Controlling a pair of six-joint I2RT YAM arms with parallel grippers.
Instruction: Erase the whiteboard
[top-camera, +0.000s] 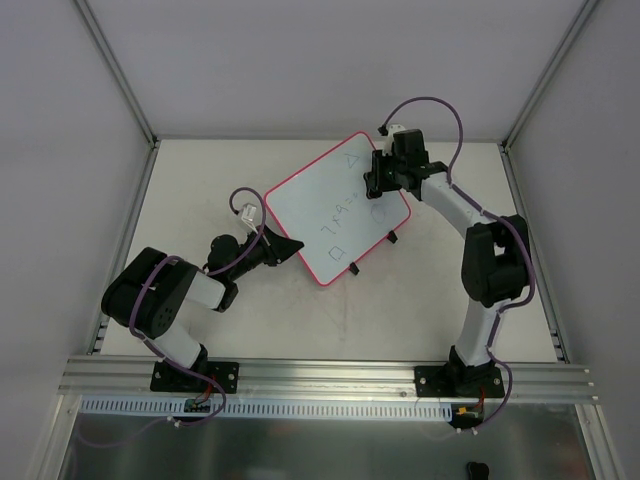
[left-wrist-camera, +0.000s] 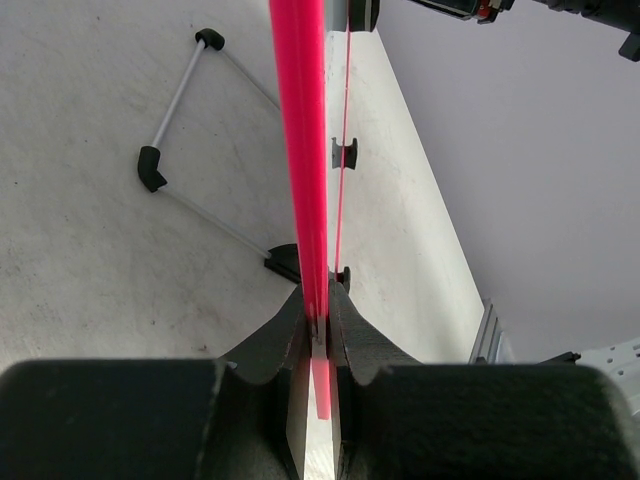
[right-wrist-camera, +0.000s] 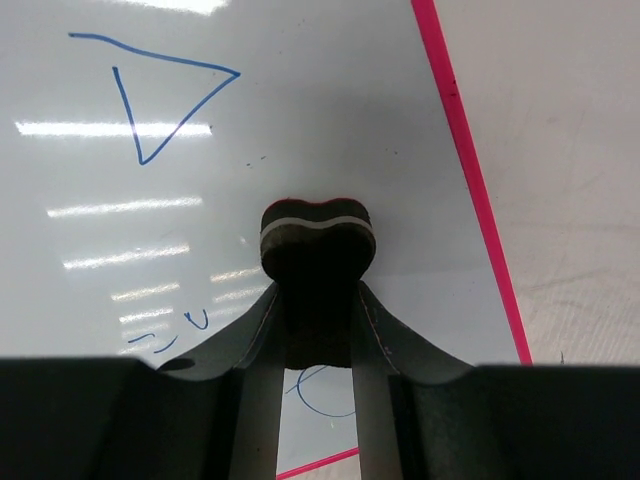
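The large flat whiteboard (top-camera: 338, 208), white with rounded corners and a thin pink-red frame, sits skewed at the centre of the pale tabletop (top-camera: 200, 190) in the overhead view. Two small black clips (top-camera: 375, 252) are on its lower-right edge. I cannot tell whether it lies fully flat.

It looks thin, stiff and light, with a glossy face that throws back the lamps. I judge it will skate across the tabletop under a wiping stroke unless it is pinned. The sensible place to hold it is the frame, never the slick face. That is where the left tool (left-wrist-camera: 320, 300) has it, jaws narrowed onto the pink rim at the board's lower-left edge.

The right tool (right-wrist-camera: 318, 290) is clamped on a small dark eraser block (right-wrist-camera: 318, 235) with a pale stripe. It rests over the board near its upper-right side, just inside the frame.

No brand or label can be read. The writing is all blue pen:
- a triangle (right-wrist-camera: 150, 100) at the upper left of the right wrist view
- a row of figures mid-board
- a circle (top-camera: 380, 213)
- a small square (top-camera: 336, 253)

All four are unerased.
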